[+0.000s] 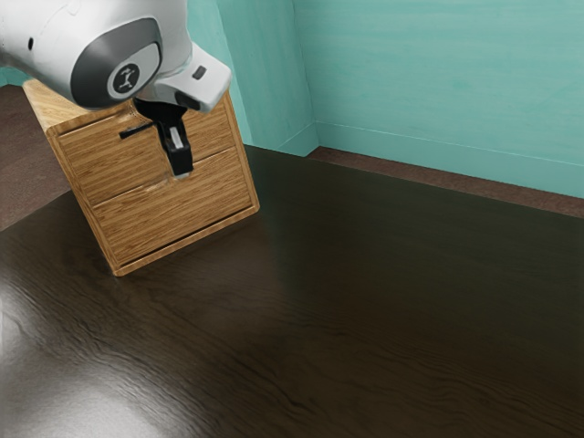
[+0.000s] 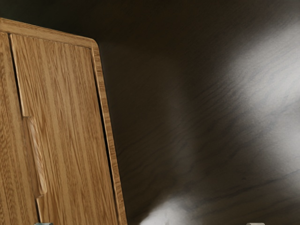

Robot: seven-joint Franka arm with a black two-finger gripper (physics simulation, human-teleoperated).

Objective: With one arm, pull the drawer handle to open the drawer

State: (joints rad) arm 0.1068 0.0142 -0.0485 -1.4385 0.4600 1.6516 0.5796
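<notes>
1. Hanging in front of the cabinet point(image 1: 214, 196), the black tool point(image 1: 182, 170) points downward from the white arm point(image 1: 91, 46). Its tip lies over the seam between the upper drawer point(image 1: 91, 157) and the lower drawer point(image 1: 182, 208) - from this side angle I cannot tell whether it is open or closed.
2. The cabinet stands on the dark surface point(image 1: 365, 310), with the teal wall point(image 1: 438, 73) close behind it.
3. A dark handle point(image 1: 137, 130) shows on the upper drawer's front, just beside the tool.
4. In the wrist view the lower drawer point(image 2: 65, 131) sits flush inside the cabinet's frame. Its wooden handle point(image 2: 36, 154) runs along the edge nearest the upper drawer.
5. Past the cabinet's base the surface point(image 2: 211, 117) carries pale glare - nothing rests on that stretch.
</notes>
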